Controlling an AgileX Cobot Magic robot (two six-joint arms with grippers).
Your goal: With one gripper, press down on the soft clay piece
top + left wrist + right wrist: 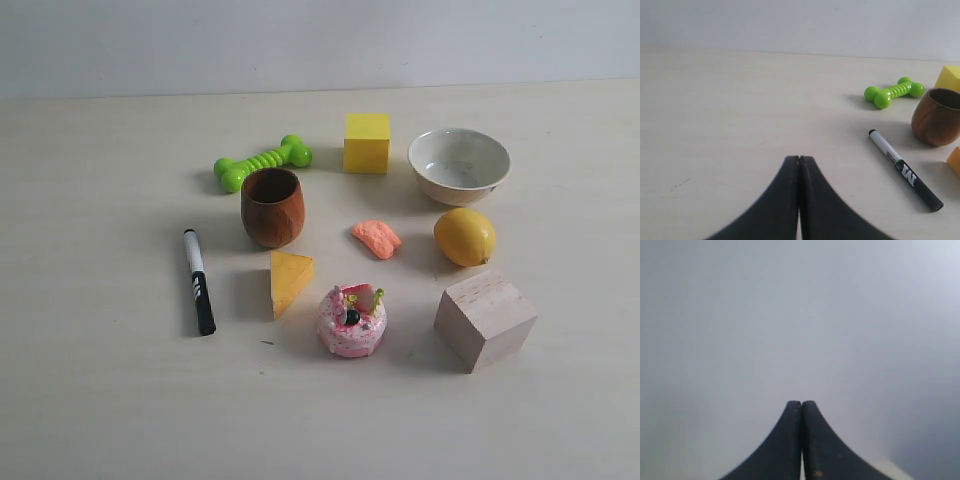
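Note:
The soft clay piece (376,238) is a small salmon-orange ridged lump lying flat on the table between the wooden cup (272,207) and the lemon (465,237). Neither arm shows in the exterior view. My left gripper (799,159) is shut with nothing between its black fingers, over bare table left of the marker (904,169); the clay is out of its view. My right gripper (801,403) is also shut and empty, facing a blank grey wall with no object in sight.
Around the clay stand a yellow cube (367,142), a white bowl (459,165), a green bone toy (262,162), a yellow wedge (289,281), a pink donut-cake toy (352,320), a wooden block (485,319) and a black-and-white marker (198,280).

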